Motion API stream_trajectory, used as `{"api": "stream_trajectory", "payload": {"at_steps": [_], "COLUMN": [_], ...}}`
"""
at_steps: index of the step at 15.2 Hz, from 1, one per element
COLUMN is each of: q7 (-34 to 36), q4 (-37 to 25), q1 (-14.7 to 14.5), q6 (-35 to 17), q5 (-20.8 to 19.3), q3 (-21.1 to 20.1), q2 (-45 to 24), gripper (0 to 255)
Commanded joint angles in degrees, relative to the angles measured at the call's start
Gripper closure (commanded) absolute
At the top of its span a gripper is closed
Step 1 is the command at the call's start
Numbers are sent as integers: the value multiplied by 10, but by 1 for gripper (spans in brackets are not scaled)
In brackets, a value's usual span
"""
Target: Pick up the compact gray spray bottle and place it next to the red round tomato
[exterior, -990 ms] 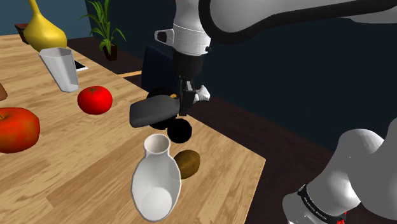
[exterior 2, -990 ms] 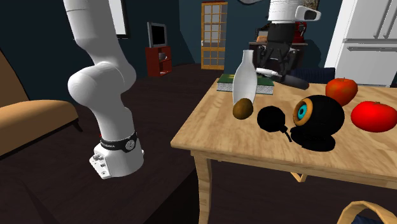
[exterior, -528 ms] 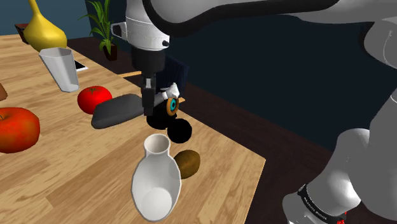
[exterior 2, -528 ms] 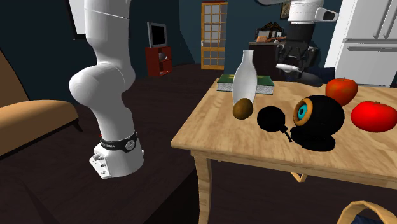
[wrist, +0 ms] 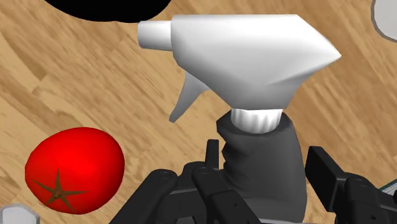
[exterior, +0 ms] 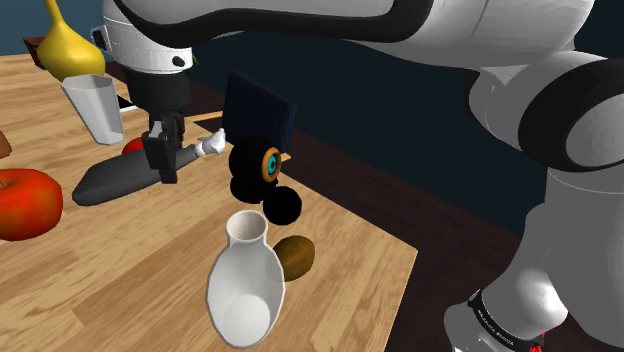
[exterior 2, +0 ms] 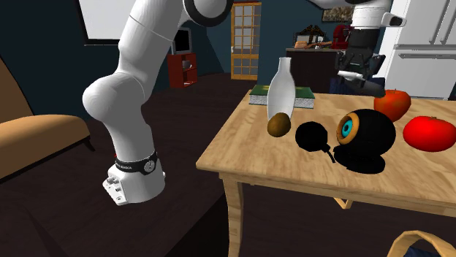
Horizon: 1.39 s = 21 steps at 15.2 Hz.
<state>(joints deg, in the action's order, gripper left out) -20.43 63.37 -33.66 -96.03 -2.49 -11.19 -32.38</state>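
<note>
**Gray spray bottle clamped in jaws, close to tomato**

Shoulder view: Arm reaches across the wooden counter [exterior: 130, 290] toward the view's left. Jaws are clamped on the spray bottle [exterior: 118, 180]. The bottle lies near horizontal, gray body toward the view's left, white trigger head toward the right. Cannot tell whether its low end touches the counter. A clear glass [exterior: 95, 107] and a yellow vase [exterior: 68, 45] stand beyond it. A large red fruit [exterior: 25, 203] sits at the view's left edge. Nearer the stand are a black round device w/ orange-blue eye [exterior: 255, 165], a white vase [exterior: 245, 280] and a brown kiwi [exterior: 297, 256].

Second ext. view: Jaws hang at the far side of the counter, w/ the bottle's gray body showing below them. The large red fruit [exterior 2: 392, 104] sits just to the view's right of the bottle. A green book [exterior 2: 281, 93] lies behind the white vase.

Wrist view: Both black fingers [wrist: 334, 181] press the bottle's gray neck, one on each side. White head and trigger point away from the hand. The tomato lies on the counter beside the bottle, on the trigger side, and apart from it.
</note>
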Motion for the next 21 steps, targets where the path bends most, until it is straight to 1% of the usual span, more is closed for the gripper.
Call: {"api": "stream_trajectory", "payload": {"at_steps": [1, 10, 21], "q7": [5, 3, 2], "q4": [-6, 73, 139], "q1": [-5, 0, 2], "q6": [-5, -78, -156], "q5": [-2, -1, -3], "q3": [0, 0, 2], "q2": [-10, -5, -17], "gripper": [255, 255, 255]}}
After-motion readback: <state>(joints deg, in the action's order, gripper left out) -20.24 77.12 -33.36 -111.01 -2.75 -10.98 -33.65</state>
